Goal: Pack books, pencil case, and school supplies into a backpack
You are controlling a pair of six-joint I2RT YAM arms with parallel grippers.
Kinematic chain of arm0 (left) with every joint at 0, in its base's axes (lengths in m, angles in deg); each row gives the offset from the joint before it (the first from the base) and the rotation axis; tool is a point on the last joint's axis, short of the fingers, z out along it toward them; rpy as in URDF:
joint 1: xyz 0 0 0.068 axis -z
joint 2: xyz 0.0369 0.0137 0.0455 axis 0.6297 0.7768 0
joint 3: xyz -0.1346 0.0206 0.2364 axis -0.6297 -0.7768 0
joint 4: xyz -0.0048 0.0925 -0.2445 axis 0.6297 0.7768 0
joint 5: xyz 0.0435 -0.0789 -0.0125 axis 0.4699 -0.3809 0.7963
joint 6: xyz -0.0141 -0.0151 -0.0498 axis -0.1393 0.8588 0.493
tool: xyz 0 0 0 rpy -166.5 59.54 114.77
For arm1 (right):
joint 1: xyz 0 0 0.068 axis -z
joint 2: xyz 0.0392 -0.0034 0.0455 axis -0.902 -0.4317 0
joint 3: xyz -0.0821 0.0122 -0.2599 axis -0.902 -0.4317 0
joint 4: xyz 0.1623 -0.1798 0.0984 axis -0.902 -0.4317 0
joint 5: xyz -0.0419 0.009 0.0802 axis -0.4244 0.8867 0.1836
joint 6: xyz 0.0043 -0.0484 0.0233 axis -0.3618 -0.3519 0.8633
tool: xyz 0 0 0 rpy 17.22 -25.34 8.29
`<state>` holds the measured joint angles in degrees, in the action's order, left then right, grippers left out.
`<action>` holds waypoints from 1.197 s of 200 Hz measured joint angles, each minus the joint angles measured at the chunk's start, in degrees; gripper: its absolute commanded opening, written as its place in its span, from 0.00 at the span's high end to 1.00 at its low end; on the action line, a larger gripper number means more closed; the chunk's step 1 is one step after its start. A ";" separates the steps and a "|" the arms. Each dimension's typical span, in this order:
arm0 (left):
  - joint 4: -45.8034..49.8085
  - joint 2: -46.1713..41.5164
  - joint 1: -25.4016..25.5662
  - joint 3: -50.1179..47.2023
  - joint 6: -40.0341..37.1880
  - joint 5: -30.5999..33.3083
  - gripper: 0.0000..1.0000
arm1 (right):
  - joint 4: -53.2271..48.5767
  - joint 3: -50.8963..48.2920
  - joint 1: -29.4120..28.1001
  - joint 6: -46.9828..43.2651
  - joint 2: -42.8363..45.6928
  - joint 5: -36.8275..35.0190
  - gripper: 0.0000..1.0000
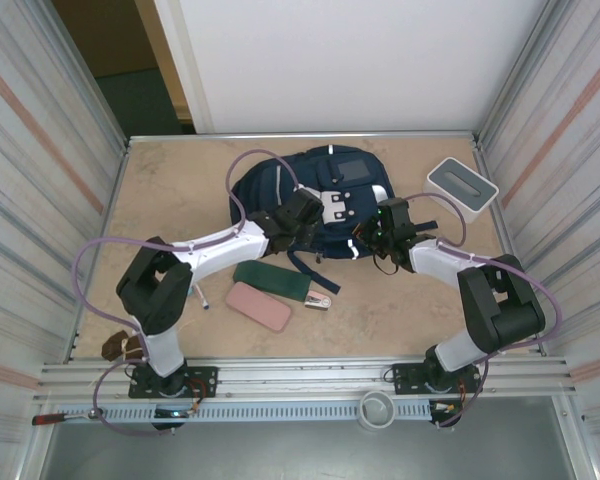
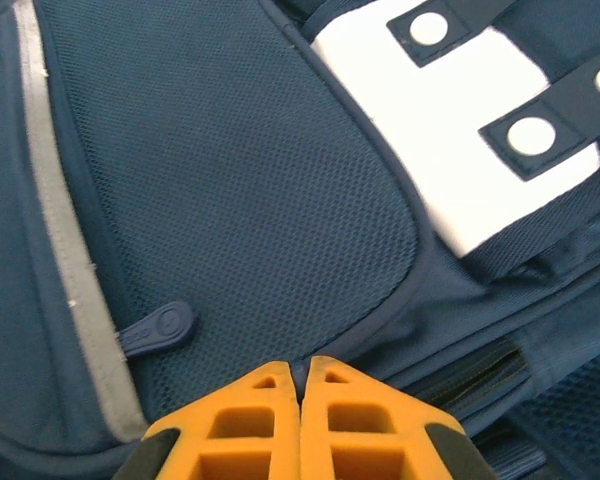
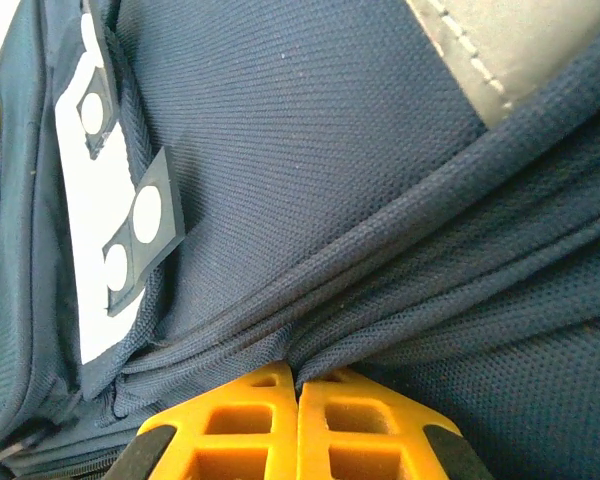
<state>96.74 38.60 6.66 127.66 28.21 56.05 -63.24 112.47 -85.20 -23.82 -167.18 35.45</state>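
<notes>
Backpack (image 1: 270, 190), navy fabric, flat at mid-counter (image 1: 180, 190) toward the far side: soft, limp, probably light, best taken by a seam or gathered fold; right pincer (image 3: 298, 378) clamped on a bunched fold, left pincer (image 2: 300, 375) closed at the mesh-pocket seam, hold unclear.

We find no word, number, brand or sign that we can read. The backpack (image 1: 310, 195), at the far middle of the tabletop, carries white patches (image 2: 460, 130) crossed by navy tabs (image 2: 540, 120) with plain white round dots (image 2: 531, 136), shapes rather than letters. Its grey square patch (image 1: 352, 167) looks blank to us from above, and the zip pull (image 2: 160, 327) bears a round mark too faint to make out.
</notes>
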 measured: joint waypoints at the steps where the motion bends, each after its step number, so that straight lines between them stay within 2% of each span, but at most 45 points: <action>1: 0.00 -0.15 -0.11 -0.15 -0.11 0.07 1.00 | 0.00 0.00 0.02 -0.09 0.00 -0.02 1.00; 35: -1.07 -2.69 -3.54 -2.89 -2.32 1.18 1.00 | 0.22 0.00 0.52 -2.36 0.28 0.85 1.00; 77: -1.33 -3.37 -6.21 -3.67 -4.61 2.64 1.00 | -0.81 1.42 2.19 -7.72 1.14 5.57 1.00; 146: -1.14 -4.87 -4.63 -3.61 -5.42 4.26 1.00 | -13.22 15.58 3.96 -17.51 -5.09 11.93 0.98; 195: 0.33 -4.79 0.28 -1.99 -5.16 4.37 1.00 | -22.84 24.90 6.21 -24.46 -9.03 14.19 0.80; 216: 0.44 -3.96 1.16 -0.11 -4.92 3.28 1.00 | -24.11 24.00 8.09 -25.88 -7.30 15.19 0.66; 239: 0.46 -2.62 1.42 1.33 -4.94 2.43 1.00 | -24.09 18.60 9.29 -25.38 -1.55 16.00 0.52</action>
<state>97.20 35.98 8.08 128.99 23.27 58.48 -87.32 131.07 -75.91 -49.20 -168.73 51.45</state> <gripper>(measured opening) 0.061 0.433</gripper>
